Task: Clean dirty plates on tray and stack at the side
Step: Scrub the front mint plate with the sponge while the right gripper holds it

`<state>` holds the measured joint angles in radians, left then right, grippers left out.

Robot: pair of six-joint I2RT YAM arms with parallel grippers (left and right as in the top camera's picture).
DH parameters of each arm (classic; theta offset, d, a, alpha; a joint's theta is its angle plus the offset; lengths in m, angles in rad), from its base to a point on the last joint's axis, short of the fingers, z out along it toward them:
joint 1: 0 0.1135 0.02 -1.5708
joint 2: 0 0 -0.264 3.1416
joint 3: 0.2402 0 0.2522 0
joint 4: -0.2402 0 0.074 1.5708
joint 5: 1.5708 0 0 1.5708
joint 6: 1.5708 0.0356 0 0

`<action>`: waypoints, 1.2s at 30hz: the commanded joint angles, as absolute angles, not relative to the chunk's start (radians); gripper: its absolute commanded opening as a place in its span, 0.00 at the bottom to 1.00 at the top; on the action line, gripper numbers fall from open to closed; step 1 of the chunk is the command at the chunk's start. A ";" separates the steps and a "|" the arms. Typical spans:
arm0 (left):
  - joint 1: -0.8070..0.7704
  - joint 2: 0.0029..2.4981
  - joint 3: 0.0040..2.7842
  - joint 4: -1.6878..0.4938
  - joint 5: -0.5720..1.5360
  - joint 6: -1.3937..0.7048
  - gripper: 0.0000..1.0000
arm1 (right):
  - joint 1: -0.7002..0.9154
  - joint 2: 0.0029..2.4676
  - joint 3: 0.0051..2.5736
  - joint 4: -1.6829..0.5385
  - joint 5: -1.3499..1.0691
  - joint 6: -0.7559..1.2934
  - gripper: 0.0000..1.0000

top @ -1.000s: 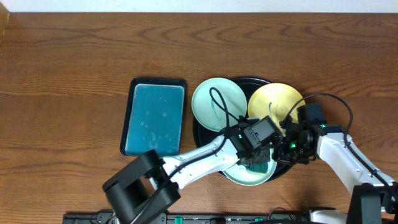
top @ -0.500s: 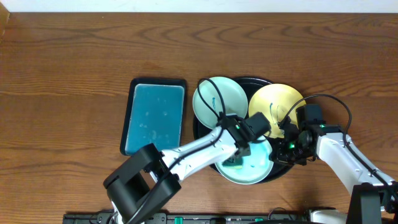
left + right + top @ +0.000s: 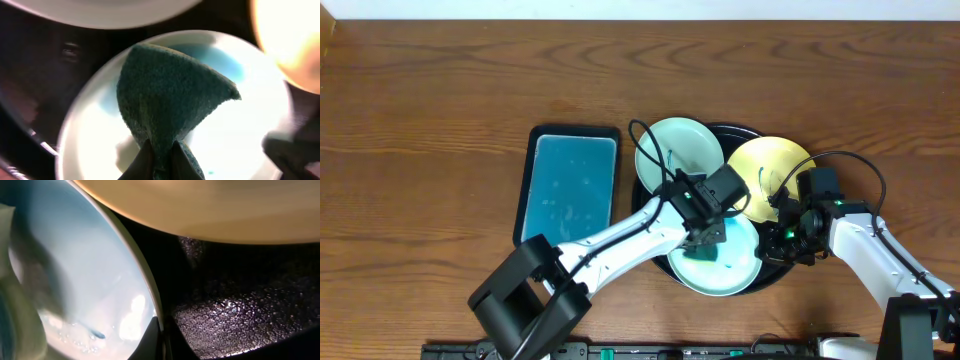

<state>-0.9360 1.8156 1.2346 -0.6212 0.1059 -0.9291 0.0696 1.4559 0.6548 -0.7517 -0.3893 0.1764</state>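
The black tray (image 3: 732,129) holds three dirty plates. A mint plate (image 3: 678,148) with teal scribbles lies at its back left, a yellow plate (image 3: 772,165) at the back right, and a second mint plate (image 3: 730,265) at the front. My left gripper (image 3: 706,238) is shut on a teal cloth (image 3: 170,90), which presses on the front plate (image 3: 245,130). My right gripper (image 3: 162,337) is shut on that plate's right rim (image 3: 145,280), with one finger inside it and one outside over the tray's pebbled floor (image 3: 240,305).
A rectangular teal tray (image 3: 568,188) lies on the wooden table just left of the black tray. The left arm reaches in from the front left and the right arm (image 3: 865,245) from the front right. The yellow plate (image 3: 200,205) overhangs the right wrist view.
My left gripper has dragged the cloth leftward across the front plate. The back mint plate and the yellow plate have shifted slightly right. The right gripper has kept its hold.
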 commanded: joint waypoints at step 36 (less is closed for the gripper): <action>-0.915 1.801 1.218 -0.750 -0.104 -0.887 0.07 | 0.074 1.459 0.651 -0.758 -0.371 0.179 0.03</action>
